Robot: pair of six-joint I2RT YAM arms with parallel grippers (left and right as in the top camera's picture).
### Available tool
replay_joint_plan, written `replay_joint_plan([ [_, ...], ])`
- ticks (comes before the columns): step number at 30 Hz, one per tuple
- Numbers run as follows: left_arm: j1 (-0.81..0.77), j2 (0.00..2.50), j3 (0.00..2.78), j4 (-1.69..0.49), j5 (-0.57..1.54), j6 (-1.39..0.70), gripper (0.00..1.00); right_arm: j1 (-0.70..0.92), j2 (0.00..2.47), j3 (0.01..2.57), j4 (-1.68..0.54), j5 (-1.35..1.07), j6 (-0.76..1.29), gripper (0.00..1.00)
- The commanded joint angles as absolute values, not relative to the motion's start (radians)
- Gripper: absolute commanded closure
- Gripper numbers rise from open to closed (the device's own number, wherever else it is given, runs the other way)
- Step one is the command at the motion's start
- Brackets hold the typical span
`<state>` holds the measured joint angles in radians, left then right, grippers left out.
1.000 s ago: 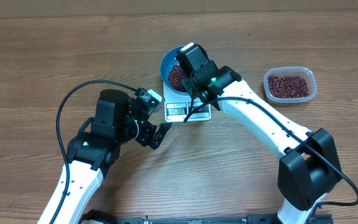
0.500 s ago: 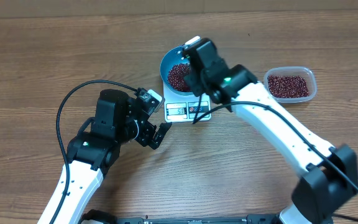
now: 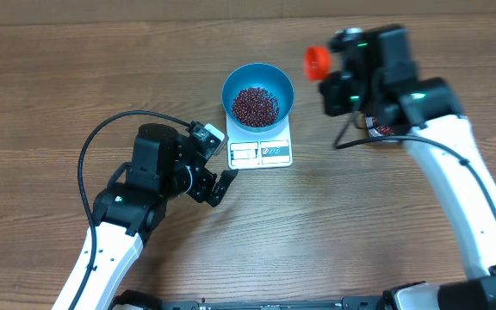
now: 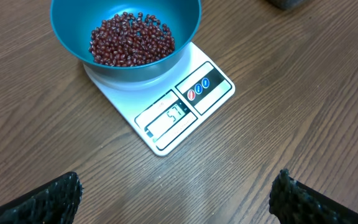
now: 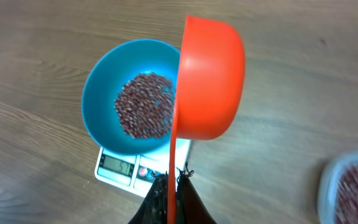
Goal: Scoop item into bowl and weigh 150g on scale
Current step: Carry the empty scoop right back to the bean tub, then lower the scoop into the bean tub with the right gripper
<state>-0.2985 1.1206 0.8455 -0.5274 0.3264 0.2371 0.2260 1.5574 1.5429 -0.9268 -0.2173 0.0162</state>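
From above, the left gripper (image 3: 219, 166) hangs well above the brown wooden table (image 3: 50, 69) with its 2 fingers spread wide and nothing between them. Just ahead of it, to its right, lies the small flat white square scale (image 3: 261, 153). The round bright blue bowl (image 3: 229, 83) stands on the scale's far half and holds a heap of small dark red-brown beans (image 3: 256, 104). The right gripper (image 3: 334, 76) hangs in the air well to the right of the bowl, clamped on a round orange plastic scoop (image 3: 317, 60) that juts out on its bowl side.

In the left wrist view, the 2 black fingers (image 4: 45, 200) stand far apart at the bottom corners. The scale sits ahead between them, display edge nearest, with the bowl of beans beyond it.

In the right wrist view, the fingers are pressed shut on the scoop's thin handle at the bottom edge. The cup of the scoop is tipped onto its side above them. The bowl and scale lie below and to the gripper's left. A clear plastic container (image 5: 348, 186) of beans sits blurred at its lower right.
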Motion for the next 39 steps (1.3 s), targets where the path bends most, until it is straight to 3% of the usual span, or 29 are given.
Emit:
replay_joint_plan([
  [1, -0.293, 1.126, 0.84, -0.526, 0.333, 0.221, 0.01, 0.119, 1.494, 1.573, -0.958, -0.348, 0.034, 0.96],
  [15, -0.293, 1.126, 0.84, -0.526, 0.333, 0.221, 0.01, -0.304, 1.522, 1.571, -1.123, -0.61, 0.117, 0.96],
  [39, -0.293, 1.126, 0.84, -0.526, 0.333, 0.221, 0.0, -0.349, 1.861, 1.57, -1.105, -0.603, 0.492, 0.96],
])
